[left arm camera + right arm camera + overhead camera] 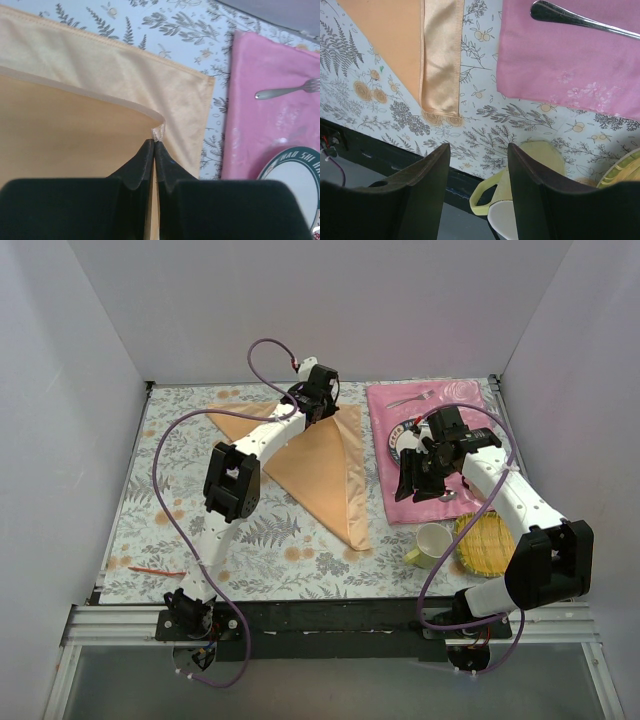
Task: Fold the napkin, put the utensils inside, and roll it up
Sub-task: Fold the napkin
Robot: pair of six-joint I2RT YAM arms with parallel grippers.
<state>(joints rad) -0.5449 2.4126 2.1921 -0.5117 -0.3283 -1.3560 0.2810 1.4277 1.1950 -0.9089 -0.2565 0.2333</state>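
Observation:
The peach-orange napkin point(320, 465) lies on the floral tablecloth, folded into a triangle. My left gripper point(308, 405) is at its far side, shut on a lifted corner of the napkin point(100, 75) that curls up at the fingertips of the left gripper point(154, 143). The fork point(287, 91) rests on the pink placemat point(260, 130) at the back; the same fork point(410, 398) shows from above. The spoon point(575, 19) lies on the placemat point(570, 65) nearer the front. My right gripper point(420, 480) hovers over the placemat's near part. It is open, and the right gripper point(479, 150) holds nothing.
A plate point(405, 440) sits on the placemat under the right arm. A pale yellow cup point(432, 545) and a yellow woven mat point(485, 545) stand at the front right. A thin red strip point(155, 570) lies near the front left edge. White walls close in three sides.

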